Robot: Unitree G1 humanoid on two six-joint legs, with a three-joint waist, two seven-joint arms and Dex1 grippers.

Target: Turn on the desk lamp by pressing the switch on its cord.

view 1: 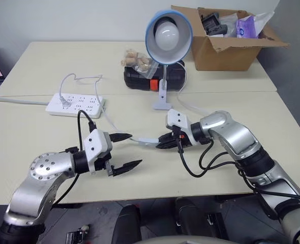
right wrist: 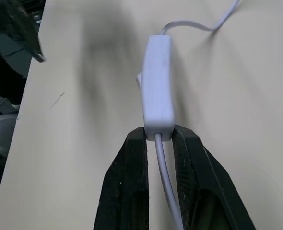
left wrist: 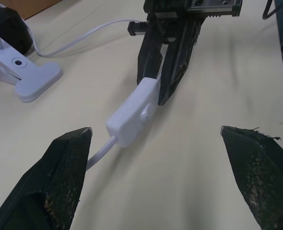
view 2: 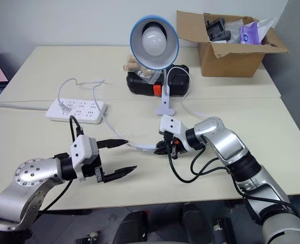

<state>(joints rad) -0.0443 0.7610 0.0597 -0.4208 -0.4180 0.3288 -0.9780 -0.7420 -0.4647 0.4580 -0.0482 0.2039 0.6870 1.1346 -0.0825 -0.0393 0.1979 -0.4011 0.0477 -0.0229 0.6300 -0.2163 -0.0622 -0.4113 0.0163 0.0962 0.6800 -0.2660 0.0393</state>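
left gripper (view 1: 123, 151), near desk edge: fingers apart, empty | right gripper (view 1: 160, 143): clamped on switch's end | switch (left wrist: 132, 113), mid-desk, lifted: light, rigid, smooth; cord limp, so steady the body, press rocker | desk lamp (view 1: 168, 31): unlit

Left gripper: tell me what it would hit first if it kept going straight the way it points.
Most likely the switch, held up by the shut right gripper; it sits between the open left gripper's fingers' line, though depth is uncertain.
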